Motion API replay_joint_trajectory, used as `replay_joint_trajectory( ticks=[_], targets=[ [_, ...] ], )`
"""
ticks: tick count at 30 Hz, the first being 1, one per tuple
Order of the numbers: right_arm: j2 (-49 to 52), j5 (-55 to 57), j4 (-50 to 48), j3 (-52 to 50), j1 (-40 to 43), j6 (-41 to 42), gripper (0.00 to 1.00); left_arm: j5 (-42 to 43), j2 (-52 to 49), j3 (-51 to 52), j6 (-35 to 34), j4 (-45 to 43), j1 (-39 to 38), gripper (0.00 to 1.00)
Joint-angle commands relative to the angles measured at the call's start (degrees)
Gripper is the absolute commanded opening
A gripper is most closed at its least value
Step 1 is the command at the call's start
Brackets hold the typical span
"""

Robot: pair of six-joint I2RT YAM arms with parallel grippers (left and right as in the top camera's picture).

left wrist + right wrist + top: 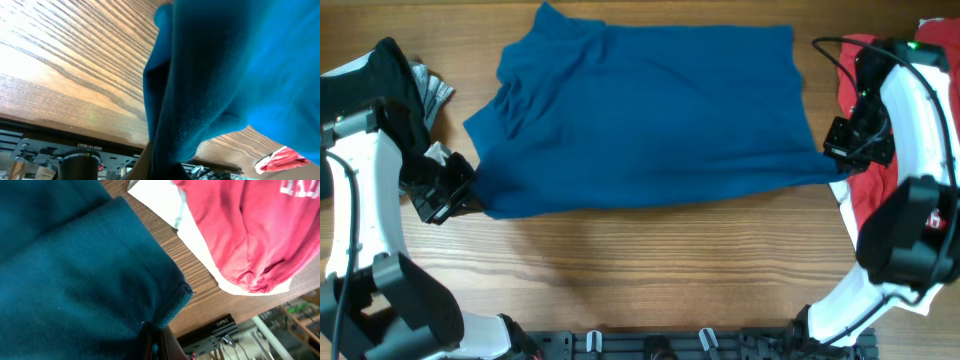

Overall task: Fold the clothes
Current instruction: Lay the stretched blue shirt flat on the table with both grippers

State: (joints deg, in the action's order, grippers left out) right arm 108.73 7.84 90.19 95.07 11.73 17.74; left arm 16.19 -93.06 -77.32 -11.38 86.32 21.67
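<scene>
Overhead, the blue shirt is seen spread nearly flat across the middle of the wooden surface, reaching toward 12 o'clock, with its collar end rumpled at 10 o'clock. The cloth is judged soft, light and limp. No shape will be held by it, and any lifted edge will sag and drag the rest along, though the knit is unlikely to slip once pinched. Hold is best taken at corners or hem ends, so that a straight edge can be drawn taut between two points. That is how it is gripped now. The left pincer is closed on the shirt's corner at 8 o'clock, where the fabric is seen gathered into a bunch in the left wrist view. The right pincer is closed on the hem corner at 3 o'clock. Beyond that corner, a red shirt with white lettering is heaped on a white sheet. At 9 to 10 o'clock a black garment and a grey garment are piled.
</scene>
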Motion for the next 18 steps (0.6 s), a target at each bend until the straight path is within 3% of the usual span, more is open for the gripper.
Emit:
replay_joint_trajectory(
  ticks=[1, 9, 13, 18],
  targets=[
    [-5.6, 0.7, -0.3, -5.4, 0.4, -1.2, 0.04, 0.9, 5.0, 0.4, 1.8, 2.1, 0.3, 0.04],
    [-16.0, -1.9, -7.1, -18.6, 0.4, -0.8, 0.04, 0.9, 13.4, 0.4, 1.5, 4.2, 0.3, 0.04],
    [-15.8, -3.8, -16.2, -18.7, 0.3, -3.0, 0.04, 0.9, 13.1, 1.6, 0.2, -2.0, 0.3, 0.04],
    [-15.2, -4.6, -30.1, -18.7, 0.3, -4.4, 0.04, 1.0, 12.8, 10.6, -4.6, -17.3, 0.3, 0.04]
  ],
)
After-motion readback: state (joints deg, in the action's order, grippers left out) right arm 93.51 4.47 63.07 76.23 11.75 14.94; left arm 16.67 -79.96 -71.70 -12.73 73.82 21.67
